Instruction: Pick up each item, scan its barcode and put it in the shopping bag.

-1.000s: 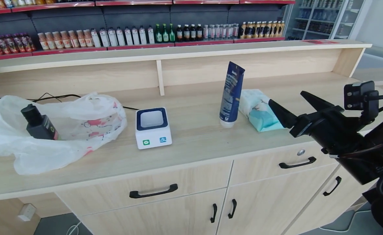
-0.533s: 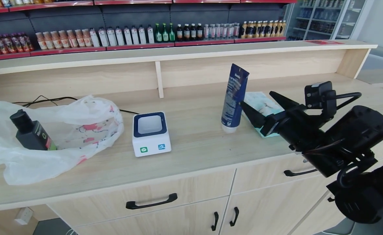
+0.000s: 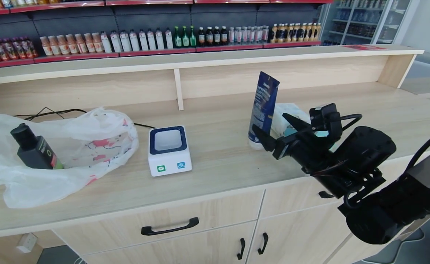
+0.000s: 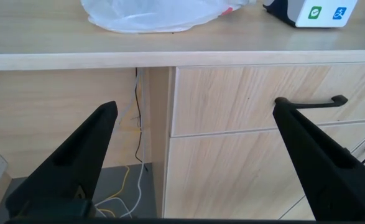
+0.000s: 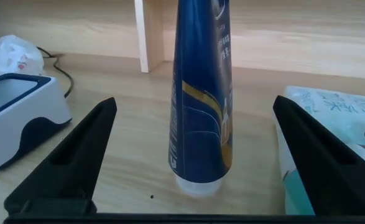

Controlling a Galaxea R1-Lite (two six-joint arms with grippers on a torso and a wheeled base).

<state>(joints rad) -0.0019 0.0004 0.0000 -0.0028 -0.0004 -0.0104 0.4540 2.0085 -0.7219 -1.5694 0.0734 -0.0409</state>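
at the left of your head view you have the translucent white plastic shopping bag with red print (image 3: pixel 90 146), slumped open on the pale wood worktop (image 3: pixel 218 165). a dark bottle with a black cap (image 3: pixel 35 148) stands tilted inside it, at the far left. just right of the bag, left of centre, sits the white cube scanner with a blue-rimmed top window (image 3: pixel 169 150), apart from the bag.

right of centre, the dark blue squeeze tube (image 3: pixel 264 99) stands upright on its clear cap, leaning a little. a pale teal and white soft tissue pack (image 3: pixel 287 110) lies just behind and to its right, partly hidden by the arm.

your right pincer (image 3: pixel 269 123) reaches in from the lower right, low over the worktop, its black fingers spread wide with the tube's lower half ahead of them. neither finger touches the tube.

your left pincer (image 4: pixel 194 104) is spread wide too, holding nothing. it faces the wooden drawer front with a black handle (image 4: pixel 309 102) below the worktop edge.
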